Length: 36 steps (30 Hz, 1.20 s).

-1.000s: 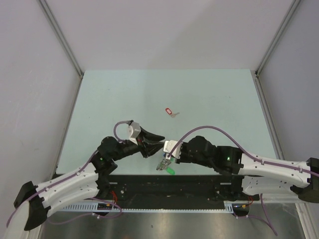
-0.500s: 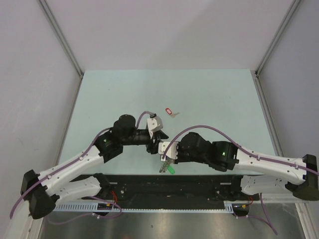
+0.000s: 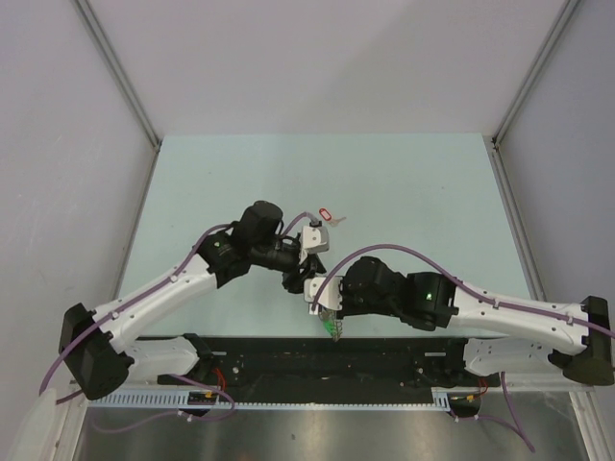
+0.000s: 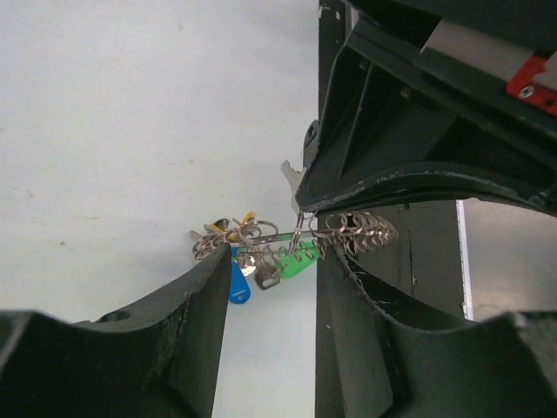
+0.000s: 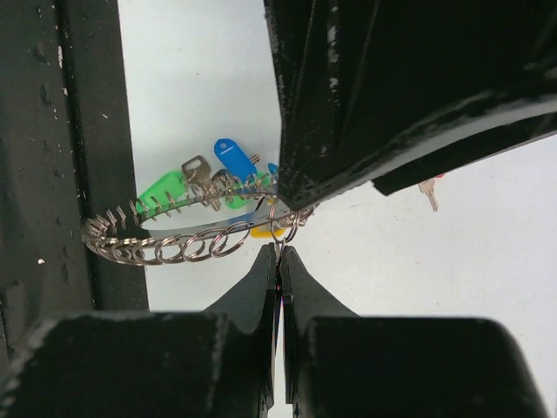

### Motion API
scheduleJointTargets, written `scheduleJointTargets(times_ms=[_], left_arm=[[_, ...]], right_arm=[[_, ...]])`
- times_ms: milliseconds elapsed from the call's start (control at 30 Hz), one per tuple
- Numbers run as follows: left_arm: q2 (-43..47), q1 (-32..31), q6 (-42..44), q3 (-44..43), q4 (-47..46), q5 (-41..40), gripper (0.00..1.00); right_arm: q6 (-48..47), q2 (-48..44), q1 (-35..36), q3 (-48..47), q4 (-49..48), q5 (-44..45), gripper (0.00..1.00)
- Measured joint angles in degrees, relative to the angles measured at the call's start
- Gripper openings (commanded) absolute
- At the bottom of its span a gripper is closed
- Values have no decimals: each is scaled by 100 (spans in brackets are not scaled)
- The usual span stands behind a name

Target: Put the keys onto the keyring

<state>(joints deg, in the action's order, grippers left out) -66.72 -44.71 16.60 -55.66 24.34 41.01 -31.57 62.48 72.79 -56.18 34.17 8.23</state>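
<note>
Grey wire is only a glint from overhead. The thin grey metal wire keyring (image 3: 332, 327), a green tag hanging off it, sits at the tip of the right end effector (image 3: 329, 315) over the near edge of the pale green bench (image 3: 404, 182). The left end effector (image 3: 299, 273) is close beside it. A small silver key with a red plastic tag (image 3: 327, 214) lies loose on the bench beyond the left end effector, apart from both. From the left wrist, that end effector's fingers (image 4: 200, 305) stand spread with nothing gripped. The keyring hangs just ahead of their tips, with a blue tag (image 4: 239, 283) and the green tag (image 4: 296, 259) dangling by a row of small split loops (image 4: 361, 231). From the right wrist, the fingers (image 5: 261, 279) are pressed together, pinching the keyring's wire right at their tips, and the loops fan out to one side. The hoop looks light, springy and slick, so it may swivel in so narrow a pinch, and its tags will swing. The red-tagged key is tiny and lies flat. Its thicker plastic tag seems the surer place to take hold, rather than the thin blade.
</note>
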Motion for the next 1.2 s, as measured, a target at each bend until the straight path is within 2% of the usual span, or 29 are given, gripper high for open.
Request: scheduleJointTargets(times_ms=[233,833,900,1033,1200], left_arm=[[-319,0,105,0,168,214,49],[-778,-157,28,-26,37,393,27],[-787,-166,28,-33,26,413,23],[-787,-212,-11,-48,17,446,0],[-785,-243,-20,-50,22,413,0]], right_arm=[[-2,55,26,-11,0,-17,0],[-2,98,28,-11,2,-17,0],[-2,103,31,-11,2,-15,0],[-4,118,37,-11,7,-11,0],[0,127,37,-17,37,28,0]])
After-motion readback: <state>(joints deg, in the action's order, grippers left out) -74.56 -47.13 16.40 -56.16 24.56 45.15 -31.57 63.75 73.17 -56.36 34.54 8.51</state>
